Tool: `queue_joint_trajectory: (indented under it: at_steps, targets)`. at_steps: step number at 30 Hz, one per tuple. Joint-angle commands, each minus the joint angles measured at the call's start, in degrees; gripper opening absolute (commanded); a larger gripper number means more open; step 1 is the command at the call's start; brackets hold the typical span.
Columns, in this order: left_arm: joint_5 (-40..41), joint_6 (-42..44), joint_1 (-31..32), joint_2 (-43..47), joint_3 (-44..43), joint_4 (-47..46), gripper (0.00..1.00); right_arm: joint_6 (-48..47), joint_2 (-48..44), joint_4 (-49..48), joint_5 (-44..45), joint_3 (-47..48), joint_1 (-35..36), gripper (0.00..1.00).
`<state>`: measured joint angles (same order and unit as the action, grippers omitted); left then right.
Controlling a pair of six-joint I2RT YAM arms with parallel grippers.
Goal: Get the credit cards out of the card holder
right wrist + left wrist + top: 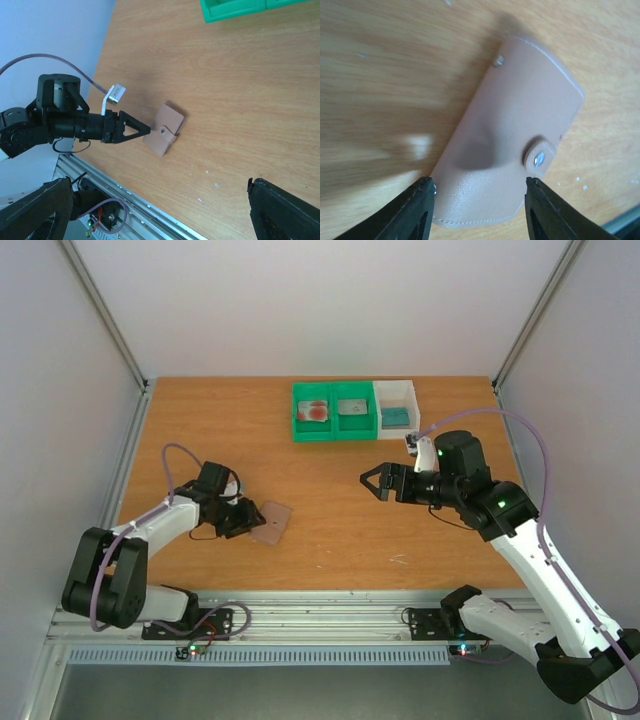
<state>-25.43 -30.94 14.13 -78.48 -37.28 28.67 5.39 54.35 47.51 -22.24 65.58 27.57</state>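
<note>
"So where is the card holder (271,521)?"

"Folded shut on the worktop (200,420), left of centre. The left hand (250,520) straddles its left end, fingers half open, gripping nothing. The right hand (368,483) hangs open and empty."

"And the credit cards (317,411)?"

"Three seem to lie in the far trays (335,435). Close squarely on both edges, or it may skid."
</note>
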Motion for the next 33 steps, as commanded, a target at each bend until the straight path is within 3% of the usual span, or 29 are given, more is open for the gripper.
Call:
queue_joint_trajectory:
  at_steps: [1,7,13,26,30,33]
  targets:
    - [-7.7,-4.2,2.5,3.0,3.4,-6.5,0.49,1.1,1.9,-0.8,-2.2,-0.5,-0.3,0.95]
    - [-10.5,-10.5,5.2,5.7,5.2,-10.9,0.49,3.7,5.1,-2.9,-6.1,-1.7,-0.3,0.86]
    - [0.0,-6.2,2.8,5.5,1.6,-4.7,0.51,4.2,5.7,-3.3,-7.0,-2.0,0.3,0.82]
    - [-1.5,-2.4,-0.4,-5.1,0.3,-13.7,0.48,4.6,7.3,-3.9,-6.5,-3.0,3.1,0.75]
    - [-2.5,-2.8,-0.3,-7.2,0.6,-15.5,0.43,5.0,8.6,-4.2,-5.5,-3.1,4.9,0.72]
    - [-4.2,-3.6,-0.3,-9.0,1.0,-16.9,0.34,5.4,9.9,-4.8,-4.3,-3.3,7.0,0.69]
